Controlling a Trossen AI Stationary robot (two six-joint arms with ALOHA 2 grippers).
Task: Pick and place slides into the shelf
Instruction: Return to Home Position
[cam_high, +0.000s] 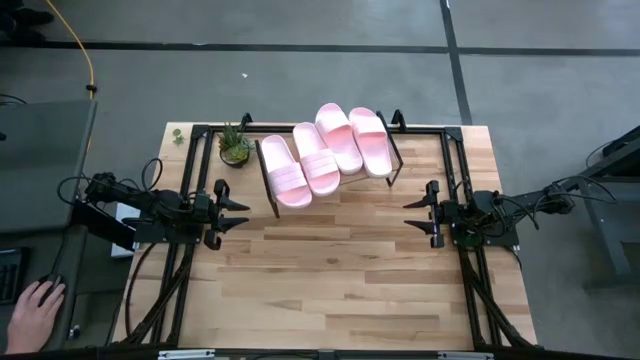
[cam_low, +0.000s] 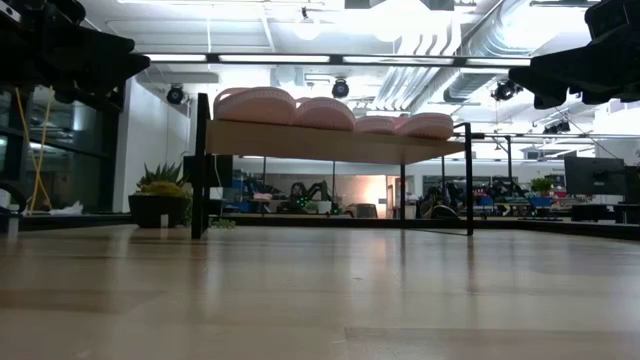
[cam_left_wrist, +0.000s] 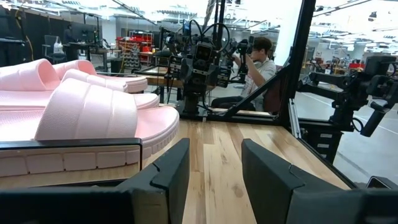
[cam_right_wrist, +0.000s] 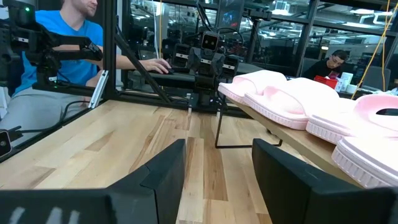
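Four pale pink slides (cam_high: 327, 152) lie side by side on the slanted light-wood shelf (cam_high: 270, 190) at the table's far side; the low view shows them as the slides (cam_low: 320, 112) on the shelf board (cam_low: 330, 143), which is raised on its thin black frame. My left gripper (cam_high: 238, 213) hovers open at the table's left edge, clear of the shelf. My right gripper (cam_high: 414, 215) hovers open at the right edge. In the left wrist view the nearest slide (cam_left_wrist: 87, 118) fills the picture beside my open fingers (cam_left_wrist: 214, 177). The right wrist view shows the slides (cam_right_wrist: 298, 99) off to one side.
A small potted plant (cam_high: 235, 147) stands on the table just left of the shelf. The black table frame (cam_high: 452, 150) borders the far corners. Bare tabletop (cam_high: 330, 270) stretches between and in front of the arms. A person's hand (cam_high: 35, 310) rests off the table's left.
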